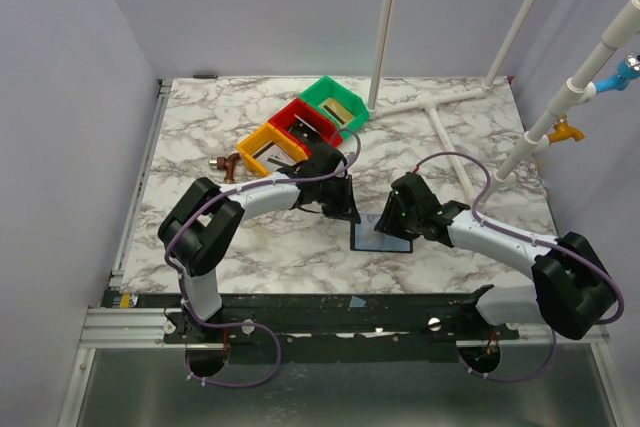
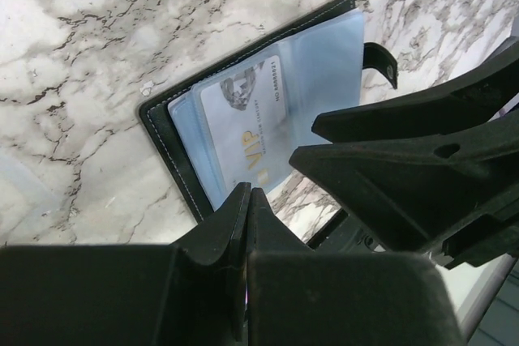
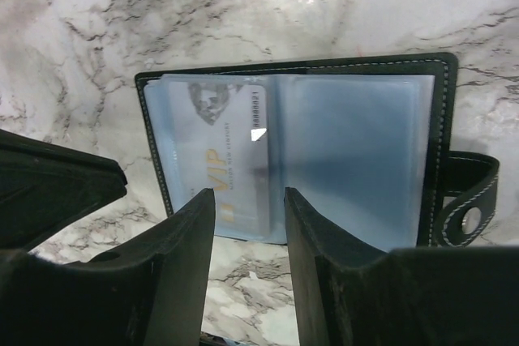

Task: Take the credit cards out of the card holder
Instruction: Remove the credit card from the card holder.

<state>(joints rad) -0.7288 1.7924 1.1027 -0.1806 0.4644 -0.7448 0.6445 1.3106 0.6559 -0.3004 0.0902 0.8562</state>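
The card holder [image 1: 381, 235] lies open on the marble table between my two grippers, black rim around bluish clear sleeves. A pale whitish credit card [image 2: 242, 129] with gold "VIP" lettering sits in its left sleeve and also shows in the right wrist view [image 3: 217, 151]. The other sleeve [image 3: 357, 151] looks empty. I see no tan-gold card in the holder. My left gripper [image 2: 247, 194] is shut with nothing between its fingers, its tips just over the card's near edge. My right gripper [image 3: 250, 204] is open, its jaws either side of the holder's near edge at the card's corner.
Yellow [image 1: 266, 150], red [image 1: 303, 123] and green [image 1: 337, 99] bins stand in a diagonal row behind the left arm; something flat and tan lies in the green one. A small brown object [image 1: 228, 163] lies left of the yellow bin. White pipes [image 1: 440, 107] cross the back right.
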